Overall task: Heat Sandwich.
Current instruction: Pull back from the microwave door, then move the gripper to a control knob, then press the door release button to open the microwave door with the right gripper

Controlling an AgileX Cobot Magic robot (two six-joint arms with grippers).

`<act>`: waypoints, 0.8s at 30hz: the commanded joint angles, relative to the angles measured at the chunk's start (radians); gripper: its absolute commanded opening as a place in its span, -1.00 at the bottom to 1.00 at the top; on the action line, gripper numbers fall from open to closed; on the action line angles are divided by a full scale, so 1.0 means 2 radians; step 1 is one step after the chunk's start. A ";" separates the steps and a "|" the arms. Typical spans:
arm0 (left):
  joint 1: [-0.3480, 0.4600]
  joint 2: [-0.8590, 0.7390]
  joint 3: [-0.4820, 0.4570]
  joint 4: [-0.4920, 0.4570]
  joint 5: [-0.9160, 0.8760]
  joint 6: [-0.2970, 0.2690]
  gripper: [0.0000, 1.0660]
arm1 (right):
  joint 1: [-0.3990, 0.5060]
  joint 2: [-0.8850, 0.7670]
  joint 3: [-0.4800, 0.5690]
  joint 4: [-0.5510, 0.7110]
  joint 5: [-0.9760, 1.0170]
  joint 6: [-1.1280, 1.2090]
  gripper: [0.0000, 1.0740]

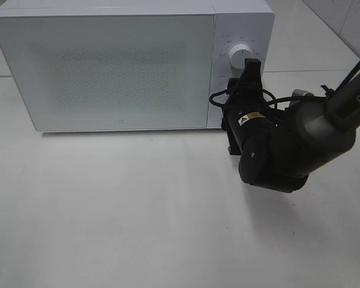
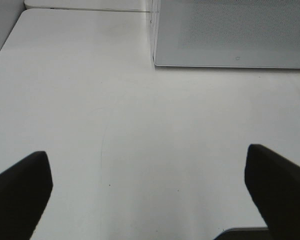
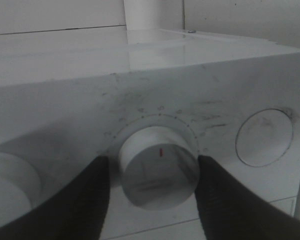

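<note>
The sandwich is out of view. A white microwave [image 1: 108, 66] stands at the back of the table with its door closed. My right gripper [image 3: 152, 161] is at its control panel, and the black fingers [image 3: 90, 200] flank a white dial [image 3: 157, 172] with a red mark. A thin gap shows on one side of the dial, so the jaws are open around it. From the high camera, the right gripper [image 1: 251, 67] covers that dial. My left gripper [image 2: 146, 165] hovers open over bare table with nothing between its fingers.
A second white knob [image 1: 239, 55] sits on the panel beside the gripped-around dial, and a flat round button [image 3: 264, 137] lies on the dial's other side. The microwave's front corner [image 2: 155, 60] shows in the left wrist view. The white table [image 1: 138, 210] stretches in front.
</note>
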 commanded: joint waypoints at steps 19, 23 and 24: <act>0.003 -0.008 0.002 -0.001 -0.006 0.000 0.83 | 0.001 -0.091 0.073 -0.071 0.091 -0.164 0.42; 0.003 -0.008 0.002 -0.001 -0.006 0.000 0.83 | 0.001 -0.119 0.093 -0.078 0.135 -0.230 0.42; 0.003 -0.008 0.002 -0.001 -0.006 0.000 0.83 | 0.001 -0.126 0.095 -0.079 0.151 -0.252 0.42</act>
